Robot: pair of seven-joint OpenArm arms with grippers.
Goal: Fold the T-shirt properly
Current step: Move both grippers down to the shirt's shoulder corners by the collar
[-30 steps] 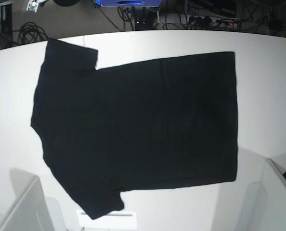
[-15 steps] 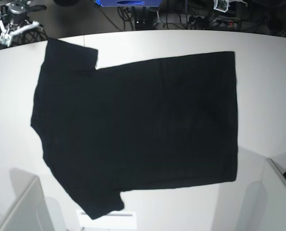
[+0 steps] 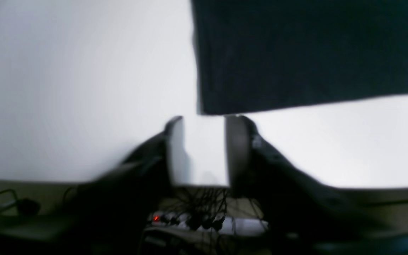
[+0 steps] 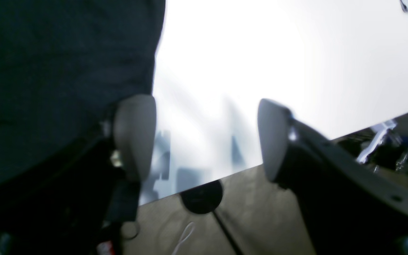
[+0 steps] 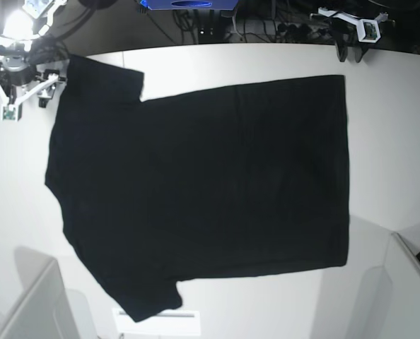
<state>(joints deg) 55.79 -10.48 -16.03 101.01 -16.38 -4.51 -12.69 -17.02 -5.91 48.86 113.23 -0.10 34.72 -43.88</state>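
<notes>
Base view: black T-shirt [image 5: 203,191] spread flat, plain side up, across white counter [image 5: 401,127], hem toward 3 o'clock, sleeves toward 9. Right gripper [image 5: 22,81] at 10 o'clock, just beside upper sleeve corner; left gripper [image 5: 351,39] at 1 o'clock, near upper hem corner. Right wrist view: right gripper [image 4: 204,138] spread wide, nothing between pads, sleeve cloth [image 4: 58,71] behind one pad. Left wrist view: left gripper [image 3: 204,124] parted, empty, tips just short of hem corner [image 3: 207,108].

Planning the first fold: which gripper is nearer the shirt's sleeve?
Right. The right gripper is beside the sleeve; the left gripper is off the hem corner.
</notes>
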